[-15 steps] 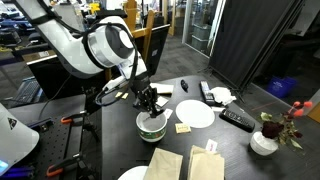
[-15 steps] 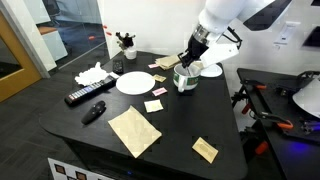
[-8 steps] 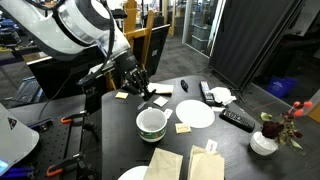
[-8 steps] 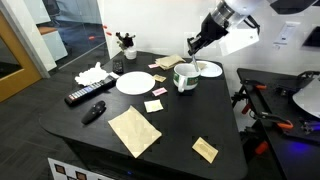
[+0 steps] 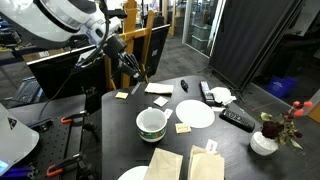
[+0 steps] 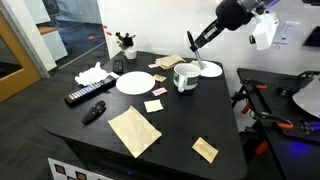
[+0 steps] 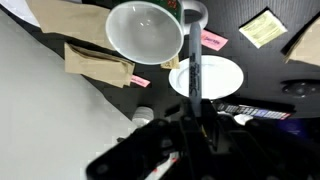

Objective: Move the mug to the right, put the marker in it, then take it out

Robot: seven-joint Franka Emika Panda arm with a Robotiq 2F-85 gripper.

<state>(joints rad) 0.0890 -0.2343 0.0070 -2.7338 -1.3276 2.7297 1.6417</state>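
Holding the marker (image 6: 192, 45) aloft; entries run left to right.

1. My gripper (image 5: 128, 66): raised high, well apart from everything on the table (image 6: 175, 125), fingers clamped on the marker's middle. The stick hangs down, free of any rim.
2. Mug (image 5: 152, 123): white with a dark green band, upright on the table. The wrist view shows the mug (image 7: 146, 30) with its pale inside empty.
3. Plate (image 5: 196, 114): flat and white, just beside the mug.
4. Remote control (image 5: 237, 119): black, beyond the plate.
5. Pot (image 5: 264, 143): small and white, with red flowers.

Step in hand, as I judge it: the last, taking the marker out, and this looks done. The next move calls for lowering onto a bare patch of table clear of the plate, laying the marker flat, then letting go.
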